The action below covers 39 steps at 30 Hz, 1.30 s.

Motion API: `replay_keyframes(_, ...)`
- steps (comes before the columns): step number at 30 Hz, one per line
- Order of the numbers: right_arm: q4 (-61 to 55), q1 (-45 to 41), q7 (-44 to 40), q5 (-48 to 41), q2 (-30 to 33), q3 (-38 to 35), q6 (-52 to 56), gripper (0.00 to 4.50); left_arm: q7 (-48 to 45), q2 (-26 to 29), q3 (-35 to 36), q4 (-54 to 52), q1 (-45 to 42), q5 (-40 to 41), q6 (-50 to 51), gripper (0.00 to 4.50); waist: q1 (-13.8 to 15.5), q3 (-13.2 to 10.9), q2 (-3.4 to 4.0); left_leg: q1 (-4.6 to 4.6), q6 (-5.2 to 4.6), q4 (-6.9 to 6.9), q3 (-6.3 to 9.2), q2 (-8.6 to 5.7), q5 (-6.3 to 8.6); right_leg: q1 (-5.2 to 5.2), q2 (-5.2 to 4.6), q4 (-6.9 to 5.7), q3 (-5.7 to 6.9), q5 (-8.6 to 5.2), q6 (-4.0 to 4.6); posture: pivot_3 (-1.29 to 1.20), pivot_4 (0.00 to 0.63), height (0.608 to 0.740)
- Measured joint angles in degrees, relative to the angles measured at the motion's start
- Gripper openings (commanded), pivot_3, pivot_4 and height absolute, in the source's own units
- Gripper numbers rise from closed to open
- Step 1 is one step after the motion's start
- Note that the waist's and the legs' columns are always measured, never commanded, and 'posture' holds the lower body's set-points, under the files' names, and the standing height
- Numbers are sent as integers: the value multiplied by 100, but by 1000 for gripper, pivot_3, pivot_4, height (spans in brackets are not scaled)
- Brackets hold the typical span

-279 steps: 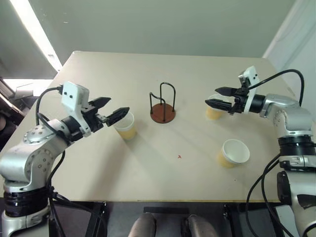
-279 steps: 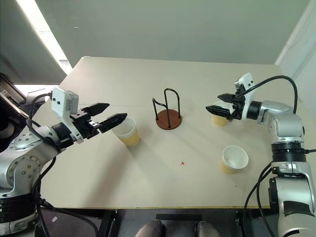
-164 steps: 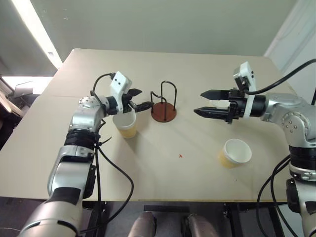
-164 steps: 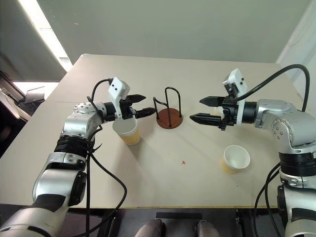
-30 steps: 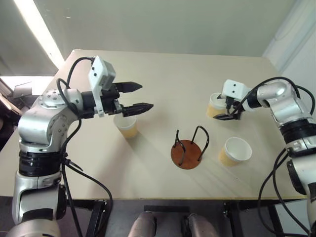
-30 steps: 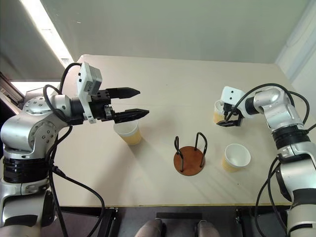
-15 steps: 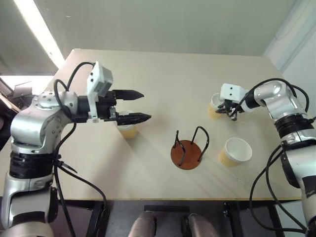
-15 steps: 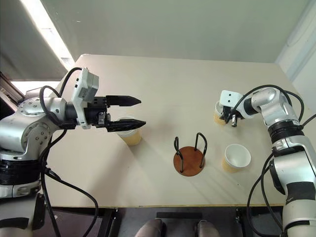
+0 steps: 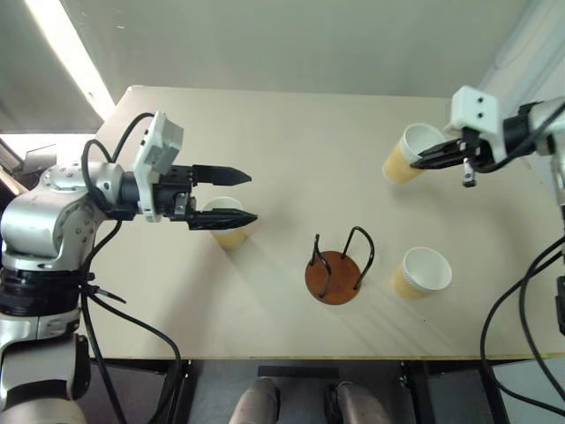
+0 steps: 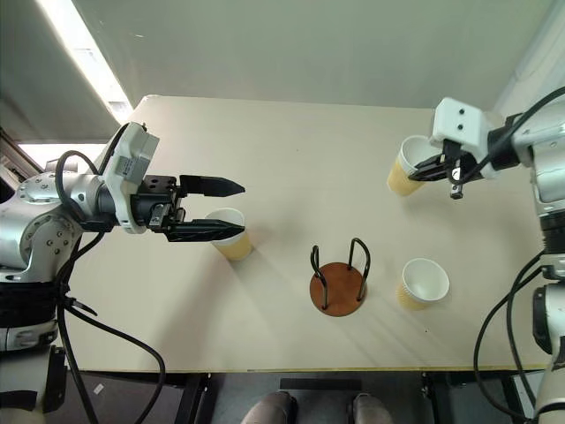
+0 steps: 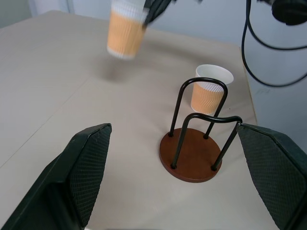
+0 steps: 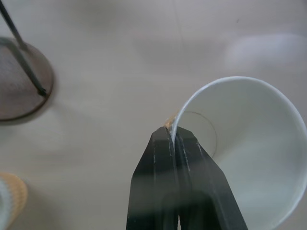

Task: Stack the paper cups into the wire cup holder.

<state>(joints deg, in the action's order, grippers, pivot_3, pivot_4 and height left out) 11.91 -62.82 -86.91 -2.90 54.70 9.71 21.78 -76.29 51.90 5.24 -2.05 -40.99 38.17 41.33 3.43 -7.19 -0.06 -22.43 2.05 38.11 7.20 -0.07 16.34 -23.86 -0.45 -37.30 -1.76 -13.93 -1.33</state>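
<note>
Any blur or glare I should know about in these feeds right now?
Left wrist view: the lifted cup is motion-smeared, while the holder is sharp. Right wrist view: the holder base and the table are soft, and the right gripper on the cup rim is sharper. Left eye view: a bright ceiling light strip glares at upper left.

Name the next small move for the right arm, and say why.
Probably carry the held paper cup toward the wire cup holder until it hangs above the wire loops. The right gripper has its jaws pinched on the cup's rim, the cup hangs tilted above the table, and the holder stands empty.
</note>
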Motion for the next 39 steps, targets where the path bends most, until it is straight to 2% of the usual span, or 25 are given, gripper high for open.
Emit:
replay_keyframes(6, -2235, 230, -230, -915, 362, -42, 1361, 8, -255, 108, -121, 151, -92, -10, -16, 4500, -32, -1, 1, 0, -3, 6, 2, 1, -2, 0, 2, 24, 0, 0, -1, 0, 150, 740)
replay_keyframes(12, -3252, 251, -86, -1559, 376, -49, 2093, 8, -453, 122, -209, 363, -400, -132, -47, 4500, -41, -1, 1, 1, -11, 14, 5, 1, -8, 1, 1, 20, 0, 2, -3, 0, 150, 740)
replay_keyframes(20, -3582, 158, 71, -1887, 218, 72, 2332, 8, -510, 102, -375, 507, -517, -248, -126, 4500, -59, -1, 1, -2, -14, 10, 10, 1, -8, 0, 0, 27, 4, 2, -3, 0, 150, 740)
replay_keyframes(25, -3828, 391, 73, -2044, 276, 171, 2373, 8, -490, 94, -376, 505, -516, -248, -135, 4500, -60, -1, 1, -2, -15, 12, 10, 1, -8, 0, 1, 25, 5, 2, -3, 0, 150, 740)
replay_keyframes(39, -3974, 735, 153, -1896, 412, 539, 2032, 8, -460, 35, -381, 635, -516, -369, -211, 4500, -64, 0, 1, -1, -17, 14, 10, 1, -9, 0, 1, 22, 6, 2, -4, 0, 150, 740)
